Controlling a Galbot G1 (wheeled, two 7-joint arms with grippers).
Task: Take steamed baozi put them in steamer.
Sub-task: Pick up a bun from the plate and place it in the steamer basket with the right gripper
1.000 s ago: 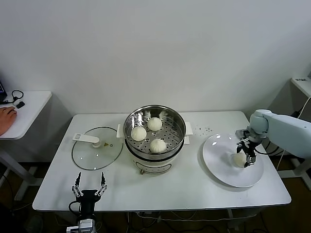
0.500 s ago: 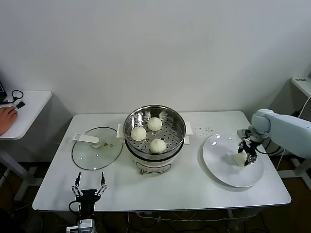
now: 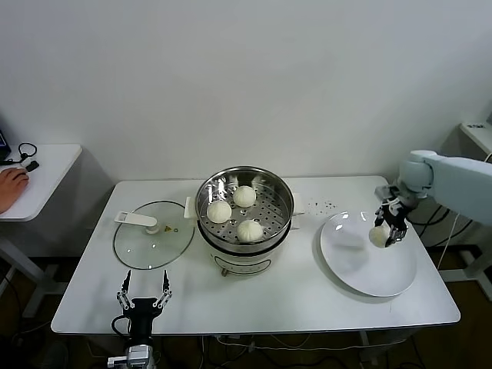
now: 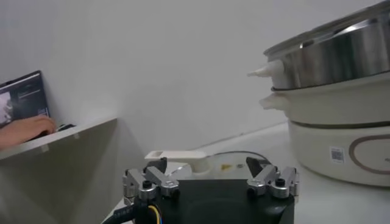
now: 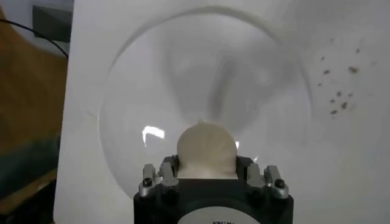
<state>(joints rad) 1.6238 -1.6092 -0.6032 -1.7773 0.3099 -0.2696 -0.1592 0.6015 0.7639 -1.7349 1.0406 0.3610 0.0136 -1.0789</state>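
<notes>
Head view shows three cream-white pleated baozi [image 3: 244, 196] already in the shiny round steel steamer [image 3: 244, 206] mid-tabletop, while the right gripper [image 3: 389, 223] clamps the fourth bun [image 3: 378, 236] above the white round plate [image 3: 367, 254], awaiting transfer.

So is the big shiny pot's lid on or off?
Off. The glass lid lies flat on the table beside the steamer, whose three baozi show uncovered.
</notes>
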